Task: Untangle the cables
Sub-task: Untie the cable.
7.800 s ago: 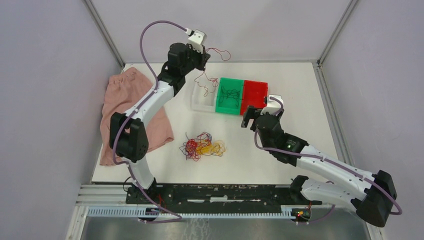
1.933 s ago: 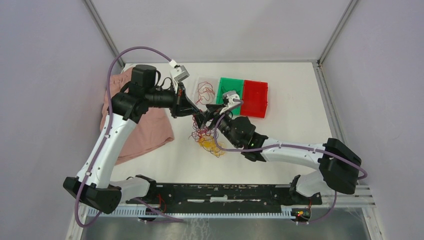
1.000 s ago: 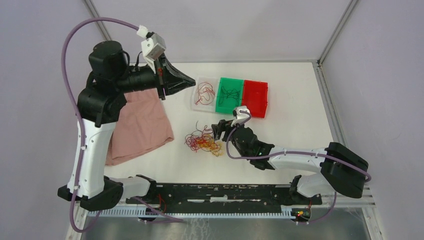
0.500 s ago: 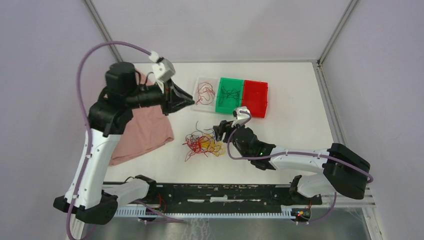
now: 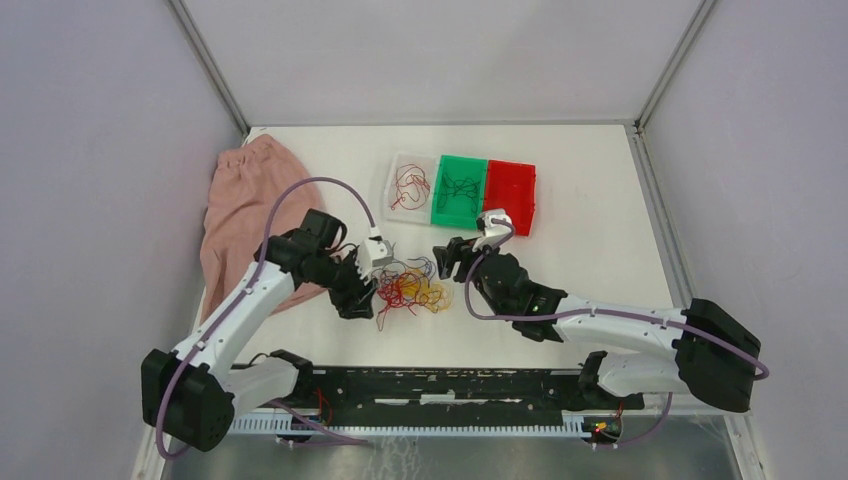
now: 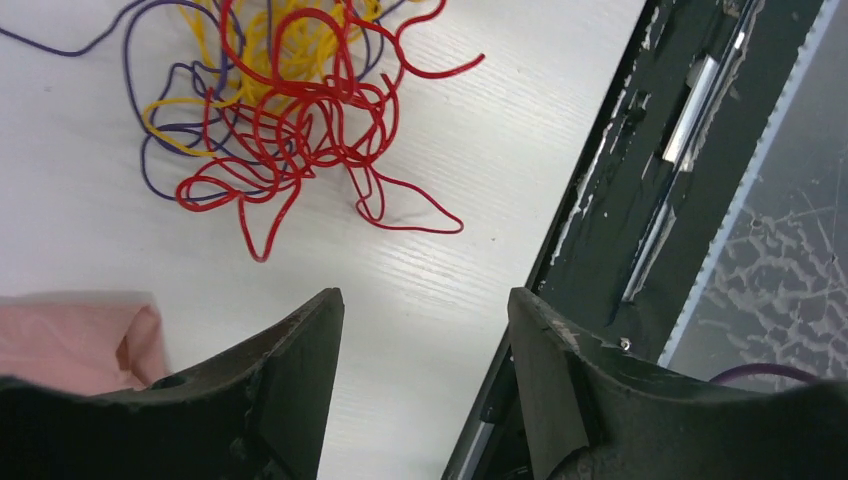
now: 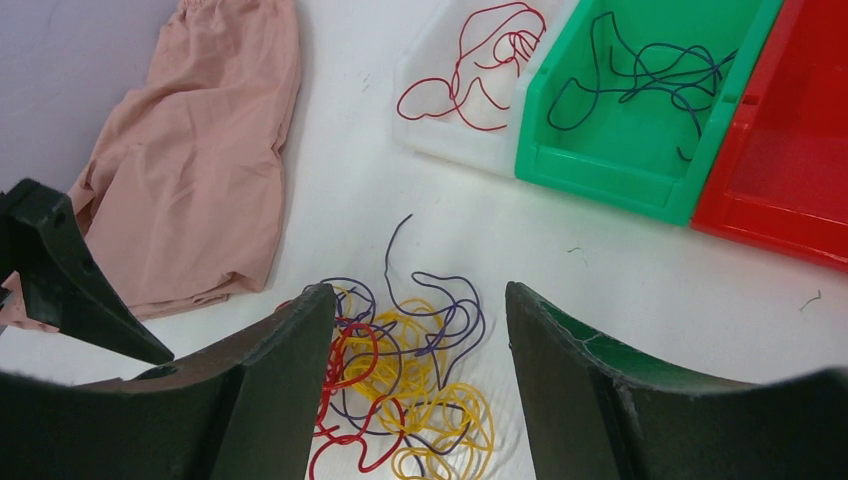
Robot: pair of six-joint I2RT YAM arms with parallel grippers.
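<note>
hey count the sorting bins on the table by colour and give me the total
white bin: 1
green bin: 1
red bin: 1
total: 3

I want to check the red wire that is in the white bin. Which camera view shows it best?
The right wrist view: the red wire lies large and unblocked in the white bin. The top external view shows it whole but very small. The left wrist view misses it.
</note>
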